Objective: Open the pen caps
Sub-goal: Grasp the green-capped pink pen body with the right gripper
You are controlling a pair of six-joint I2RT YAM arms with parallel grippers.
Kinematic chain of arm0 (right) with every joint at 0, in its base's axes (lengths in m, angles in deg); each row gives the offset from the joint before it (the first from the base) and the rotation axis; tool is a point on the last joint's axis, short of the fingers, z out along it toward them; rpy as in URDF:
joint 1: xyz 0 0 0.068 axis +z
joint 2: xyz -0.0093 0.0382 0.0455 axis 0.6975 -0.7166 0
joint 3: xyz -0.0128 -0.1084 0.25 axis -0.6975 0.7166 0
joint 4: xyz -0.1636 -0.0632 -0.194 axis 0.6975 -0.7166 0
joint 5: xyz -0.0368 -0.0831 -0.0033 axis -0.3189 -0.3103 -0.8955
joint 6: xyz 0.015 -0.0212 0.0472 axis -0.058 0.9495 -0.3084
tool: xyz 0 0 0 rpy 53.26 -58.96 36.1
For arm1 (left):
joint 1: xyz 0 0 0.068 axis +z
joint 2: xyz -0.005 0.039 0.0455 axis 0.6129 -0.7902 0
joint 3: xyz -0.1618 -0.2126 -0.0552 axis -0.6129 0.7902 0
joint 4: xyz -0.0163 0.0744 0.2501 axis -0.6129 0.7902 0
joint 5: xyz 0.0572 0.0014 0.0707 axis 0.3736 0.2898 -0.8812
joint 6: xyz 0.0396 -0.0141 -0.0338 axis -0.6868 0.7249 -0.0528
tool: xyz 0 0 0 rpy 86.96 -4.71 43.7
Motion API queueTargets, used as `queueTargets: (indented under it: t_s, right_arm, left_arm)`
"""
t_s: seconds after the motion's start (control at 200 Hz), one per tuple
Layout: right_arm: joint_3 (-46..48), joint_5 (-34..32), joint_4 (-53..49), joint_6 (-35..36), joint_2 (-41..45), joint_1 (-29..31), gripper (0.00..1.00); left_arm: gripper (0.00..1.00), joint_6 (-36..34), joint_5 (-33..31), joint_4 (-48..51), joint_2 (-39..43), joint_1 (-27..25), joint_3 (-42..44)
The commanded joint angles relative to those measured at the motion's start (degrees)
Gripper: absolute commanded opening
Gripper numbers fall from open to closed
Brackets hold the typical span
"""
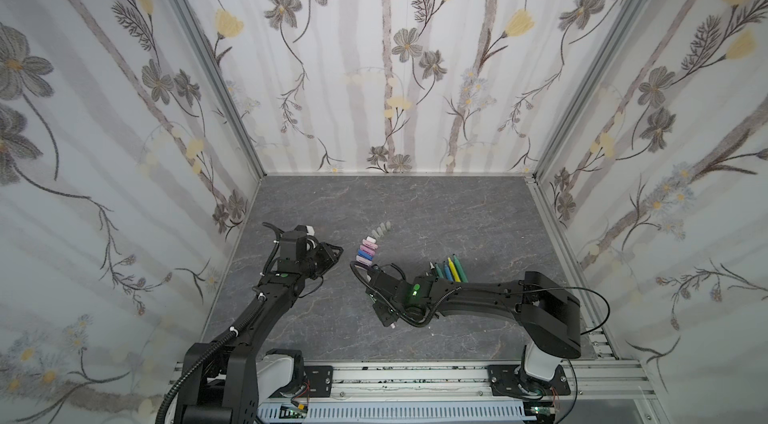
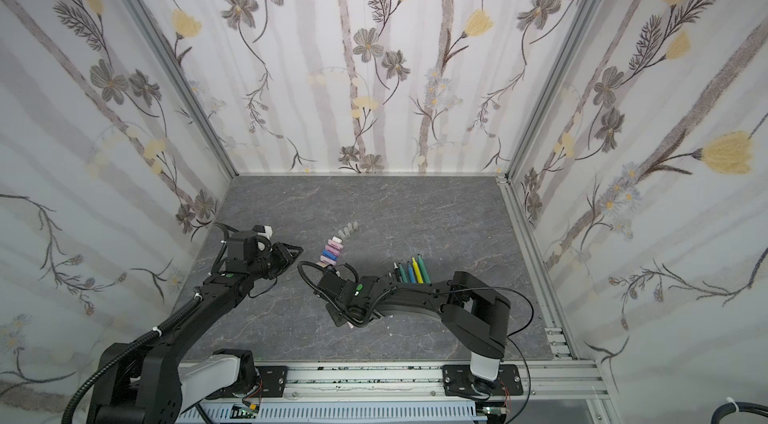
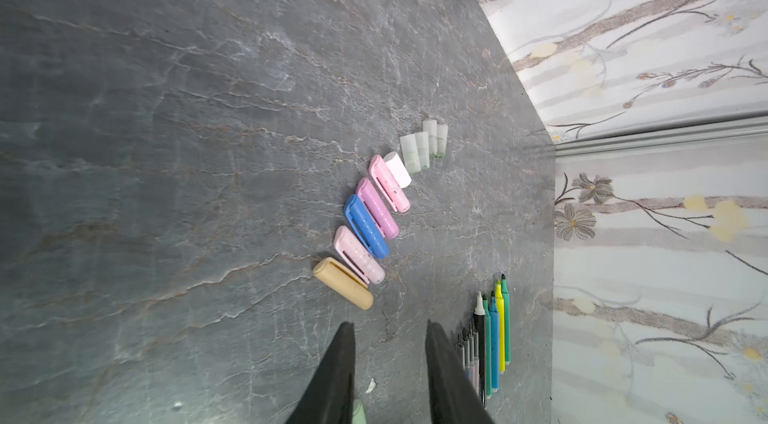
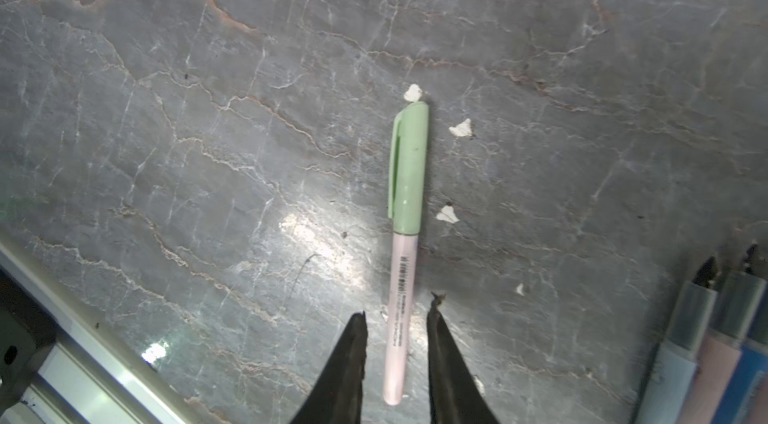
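Note:
A pale pink pen [image 4: 401, 276] with its green pen cap [image 4: 409, 168] on lies flat on the table. My right gripper [image 4: 397, 309] is open and straddles the barrel, with a gap on each side. Removed pen caps lie in a curved row [image 1: 365, 251]: peach [image 3: 343, 282], pink, blue [image 3: 365, 226], purple, pink, white, then several translucent ones [image 3: 424, 143]. My left gripper [image 3: 390, 323] [image 1: 334, 253] is open and empty, just left of that row. Several uncapped pens [image 1: 451, 270] [image 3: 492, 339] lie side by side behind my right arm.
Small white scraps [image 4: 461, 127] lie on the grey marble tabletop [image 1: 415, 201] around the green cap. Floral walls close in the left, back and right sides. An aluminium rail [image 1: 415, 376] runs along the front edge.

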Motion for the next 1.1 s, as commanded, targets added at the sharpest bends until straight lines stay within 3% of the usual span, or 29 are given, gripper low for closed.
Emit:
queueTargets:
  t_s: [0.0, 0.73, 1.094]
  right_arm:
    - [-0.93, 0.44, -0.8, -1.23, -1.4, 0.49, 0.27]
    - [0.0, 1.0, -2.16, -2.33, -6.96, 0.69, 0.26]
    - [1.28, 0.6, -2.12, -0.54, -4.54, 0.12, 0.02]
  left_arm:
    - [0.29, -1.4, 1.03, 0.76, 0.31, 0.36, 0.99]
    - [0.29, -2.0, 3.77, -0.79, -1.37, 0.6, 1.35]
    - [0.29, -8.9, 8.6, 7.97, -0.78, 0.02, -2.0]
